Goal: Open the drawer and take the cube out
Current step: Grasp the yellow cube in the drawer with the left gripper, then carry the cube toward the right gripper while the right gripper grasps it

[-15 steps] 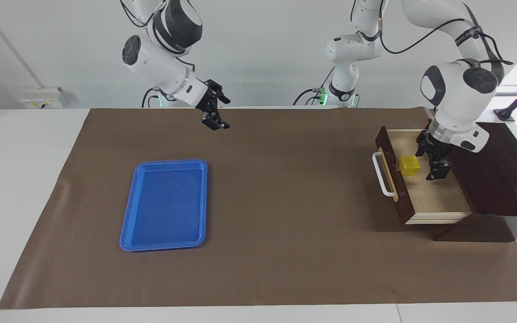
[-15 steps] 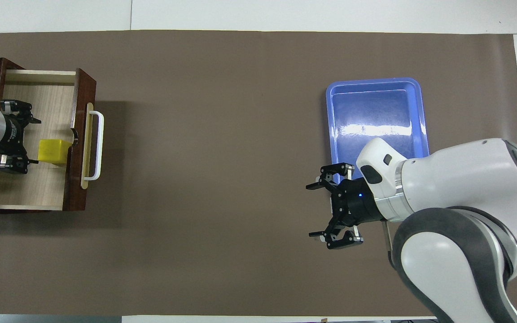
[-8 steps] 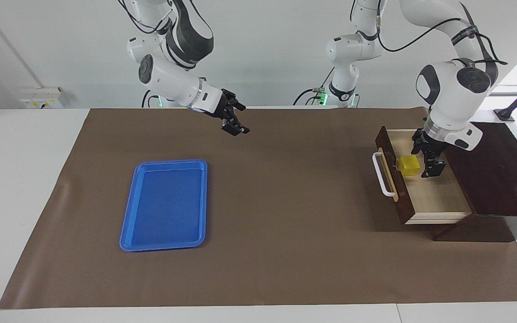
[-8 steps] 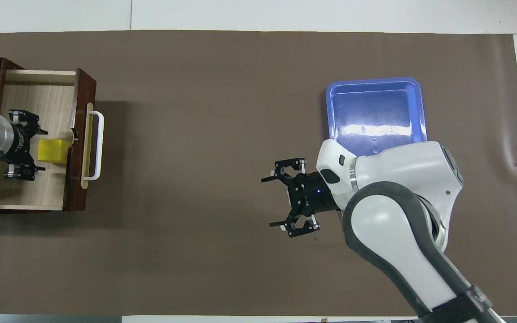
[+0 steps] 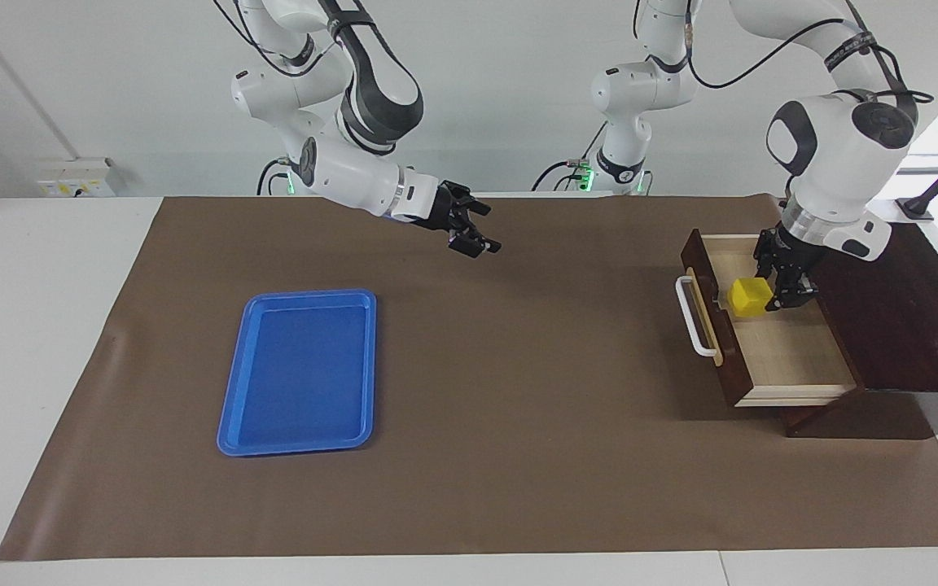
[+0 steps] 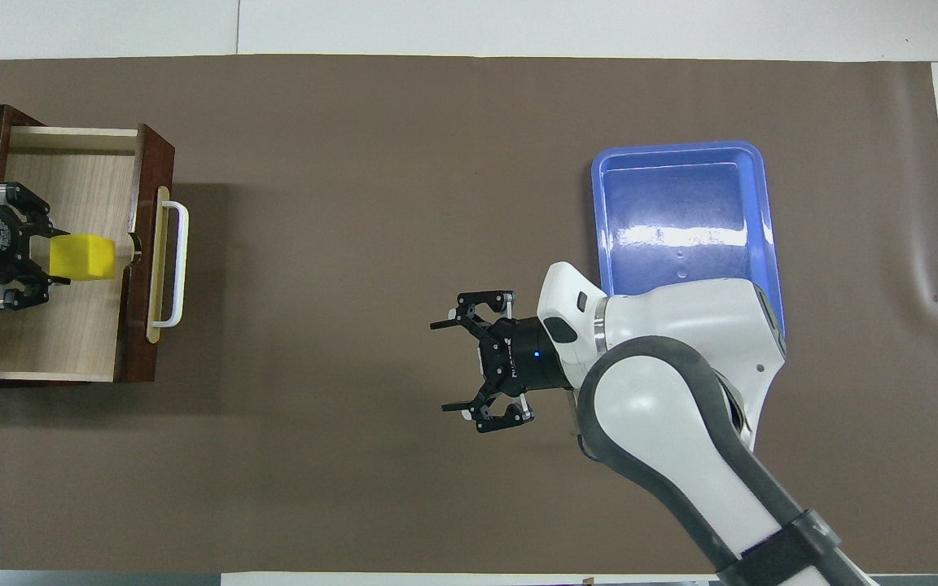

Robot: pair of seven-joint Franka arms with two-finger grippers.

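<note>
A white surface (image 5: 46,325) under a plain pale wall carries a brown mat (image 5: 518,456) that fills most of both frames. At the right of the facing view, the left gripper (image 5: 777,283) reaches down into the pulled-out drawer (image 5: 786,358), its fingers clenched on the cube (image 5: 748,295), which appears lifted just off the drawer's pale floor, close to the front panel with its white handle (image 5: 687,317). In the overhead view the same cube (image 6: 81,256) sits at the middle left edge of the frame. The right gripper (image 5: 473,236) hovers over bare mat at the upper centre of the facing view, fingers spread wide and holding nothing. A blue tray (image 5: 229,407) lies on the mat at the lower left of that view.
</note>
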